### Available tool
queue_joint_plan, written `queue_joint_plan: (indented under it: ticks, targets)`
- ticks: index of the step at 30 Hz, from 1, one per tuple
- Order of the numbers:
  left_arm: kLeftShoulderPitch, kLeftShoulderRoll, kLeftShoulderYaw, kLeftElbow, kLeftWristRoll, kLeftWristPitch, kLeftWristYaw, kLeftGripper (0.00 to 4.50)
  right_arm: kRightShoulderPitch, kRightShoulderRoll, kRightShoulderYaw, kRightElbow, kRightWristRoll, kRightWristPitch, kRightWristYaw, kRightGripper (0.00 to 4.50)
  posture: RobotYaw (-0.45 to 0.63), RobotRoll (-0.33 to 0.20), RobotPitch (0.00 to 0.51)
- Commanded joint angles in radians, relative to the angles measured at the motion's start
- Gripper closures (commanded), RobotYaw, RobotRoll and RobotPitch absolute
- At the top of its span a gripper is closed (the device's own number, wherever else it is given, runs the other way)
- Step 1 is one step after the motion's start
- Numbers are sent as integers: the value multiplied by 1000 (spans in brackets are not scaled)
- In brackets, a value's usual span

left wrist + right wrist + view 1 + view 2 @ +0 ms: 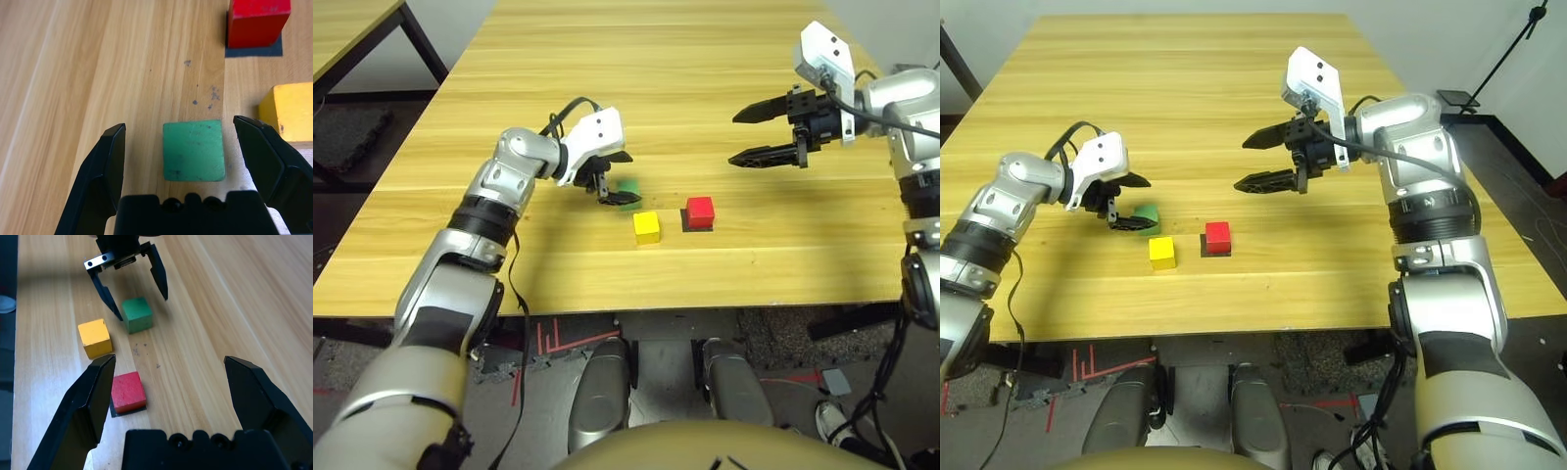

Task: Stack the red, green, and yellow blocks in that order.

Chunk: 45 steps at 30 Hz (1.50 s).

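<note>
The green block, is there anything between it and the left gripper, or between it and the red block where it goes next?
Nothing visible. The left gripper is open with the green block between its fingers. Bare table lies between it and the red block; the yellow block sits beside that line.

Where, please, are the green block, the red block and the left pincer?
green block (pixel 193 149), left wrist view, top face.
red block (pixel 128 390), right wrist view, top face.
left pincer (pixel 181 156), left wrist view, midway between its open fingertips.

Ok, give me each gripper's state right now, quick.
Left gripper: open, fingers either side of the green block, not gripping it.
Right gripper: open, holding nothing, raised above the table.
</note>
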Motion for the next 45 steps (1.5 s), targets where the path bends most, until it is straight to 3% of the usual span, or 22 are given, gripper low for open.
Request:
queue_joint_plan:
  ticks: [1, 4, 8, 9, 16, 20, 24, 31, 45]
  targets:
    - [-20, -20, -10, 72, 52, -34, 9, 185, 20, -13, -17, -43, 35, 30, -31, 13, 160, -148, 33]
    - [-27, -36, -3, 111, 77, -30, 17, 904, 35, -17, -16, -46, 51, 33, -47, 0, 163, -145, 35]
    - [-37, -47, 7, 135, 93, -25, 19, 2312, 71, -24, -13, -48, 72, 15, -41, 0, 171, -143, 42]
    - [-43, -50, 11, 134, 92, -18, 14, 2432, 81, -27, -11, -51, 80, 12, -33, 0, 177, -141, 46]
    - [-119, -94, 62, -66, 19, 185, -64, 2430, 187, -98, 4, -145, 129, 61, 29, 0, 198, -134, 57]
    - [-102, -144, 40, -302, -17, 351, -89, 2430, 270, -138, -10, -228, 161, 114, 23, 0, 192, -129, 62]
    - [-80, -184, -2, -420, -11, 467, -79, 2430, 305, -151, -12, -261, 173, 128, 1, 0, 175, -124, 66]
    - [-62, -230, -63, -445, 17, 504, -34, 2430, 337, -164, -10, -296, 200, 141, -28, 0, 144, -117, 74]
    - [-48, -231, -108, -389, 54, 460, -17, 2430, 356, -171, -11, -314, 232, 155, -75, 0, 128, -112, 80]
